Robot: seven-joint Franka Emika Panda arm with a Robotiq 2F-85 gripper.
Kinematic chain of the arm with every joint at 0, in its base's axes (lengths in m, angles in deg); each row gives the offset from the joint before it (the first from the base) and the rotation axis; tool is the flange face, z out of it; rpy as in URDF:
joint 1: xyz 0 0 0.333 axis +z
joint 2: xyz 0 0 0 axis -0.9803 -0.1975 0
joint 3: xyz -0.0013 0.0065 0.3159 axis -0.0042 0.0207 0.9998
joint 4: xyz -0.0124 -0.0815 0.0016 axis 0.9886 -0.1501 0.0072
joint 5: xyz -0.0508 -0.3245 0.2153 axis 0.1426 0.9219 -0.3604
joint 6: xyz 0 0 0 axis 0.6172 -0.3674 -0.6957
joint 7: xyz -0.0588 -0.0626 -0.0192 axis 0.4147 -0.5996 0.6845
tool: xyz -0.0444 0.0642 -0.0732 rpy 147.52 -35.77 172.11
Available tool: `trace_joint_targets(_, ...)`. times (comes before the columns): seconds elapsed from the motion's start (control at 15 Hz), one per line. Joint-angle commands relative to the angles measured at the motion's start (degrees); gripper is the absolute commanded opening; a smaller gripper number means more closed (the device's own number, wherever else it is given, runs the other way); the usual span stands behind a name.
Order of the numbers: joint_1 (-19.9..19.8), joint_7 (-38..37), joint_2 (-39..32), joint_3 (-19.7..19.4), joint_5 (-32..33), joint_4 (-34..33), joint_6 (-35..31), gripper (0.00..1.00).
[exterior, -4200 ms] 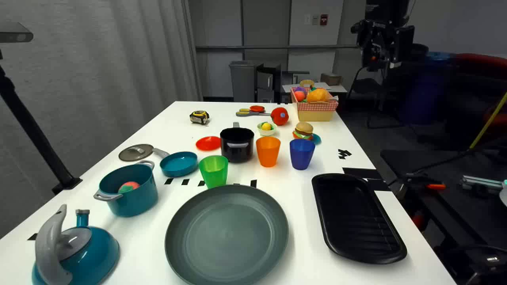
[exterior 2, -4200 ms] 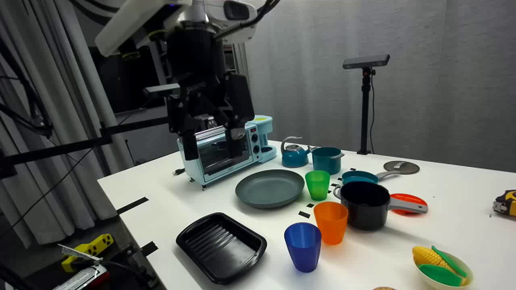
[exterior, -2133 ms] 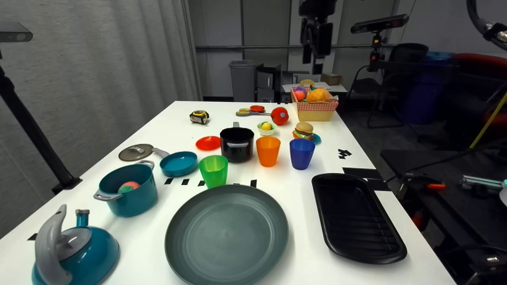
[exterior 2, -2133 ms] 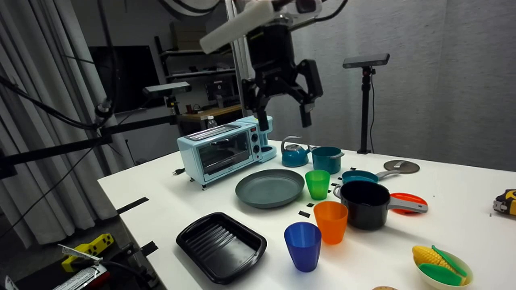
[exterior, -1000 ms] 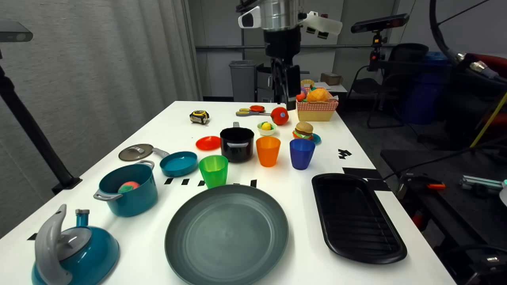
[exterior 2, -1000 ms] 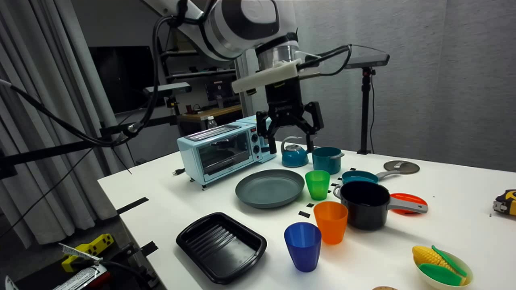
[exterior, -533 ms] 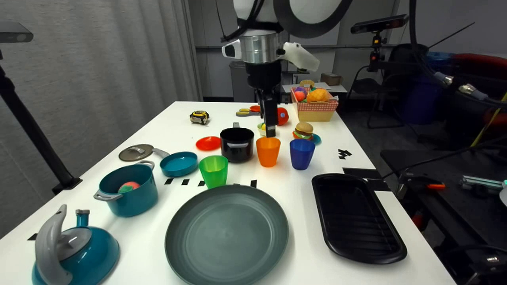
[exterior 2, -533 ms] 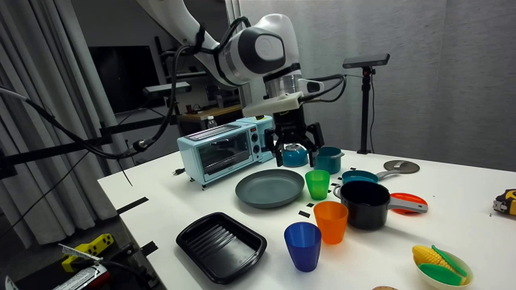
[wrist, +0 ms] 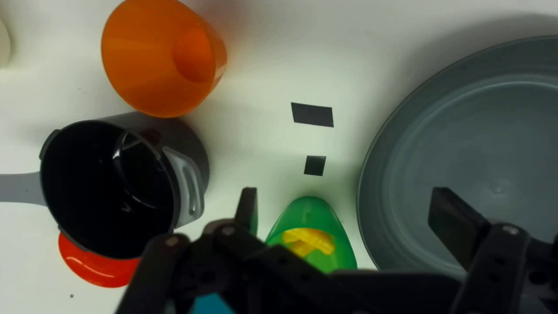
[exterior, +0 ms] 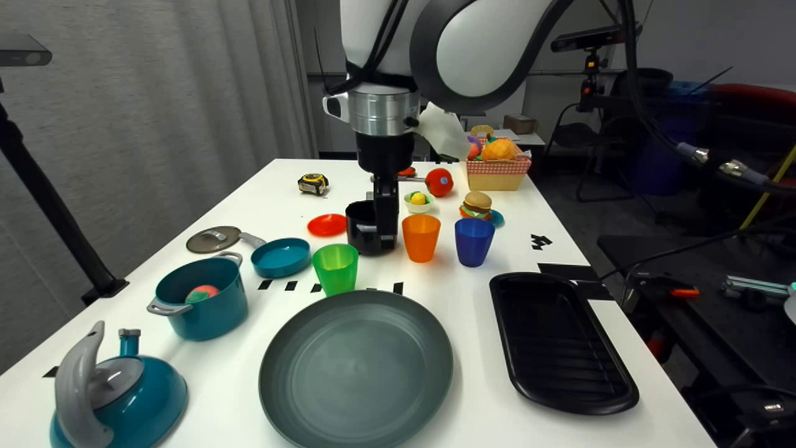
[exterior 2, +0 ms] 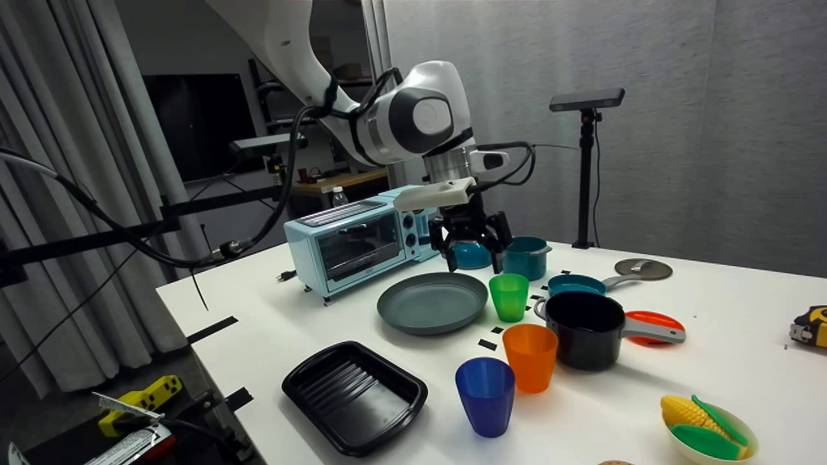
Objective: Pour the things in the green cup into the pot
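Wrist view: Long-handled black pot (wrist: 109, 187) at left, green plastic cup (wrist: 307, 213) at low centre, shallow grey dish (wrist: 479, 131) at right.
Pincer (wrist: 351, 214), spread wide and gripping nothing, hangs higher than the cup and its yellow pieces (wrist: 314, 237); in an exterior view the cup (exterior 2: 509, 298) stands upright on the worktop (exterior 2: 723, 361), below and right of the pincer (exterior 2: 475, 266), apart from it. Taking hold likely calls for a sideways shift, then a descent.

gripper (exterior 2: 475, 265) lower, nearer green cup (exterior 2: 509, 299)
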Motion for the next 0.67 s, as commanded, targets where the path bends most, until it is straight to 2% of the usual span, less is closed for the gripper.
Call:
trace_joint_targets(0.0, 0.4, 0.0, -0.2, -0.2, -0.2, -0.1, -0.1, 1.00)
trace_joint_targets(0.27, 0.4, 0.0, -0.3, -0.3, -0.2, 0.0, -0.1, 1.00)
trace_joint_targets(0.6, 2.2, -5.4, -1.6, -2.0, 2.3, 1.4, -5.6, 1.00)
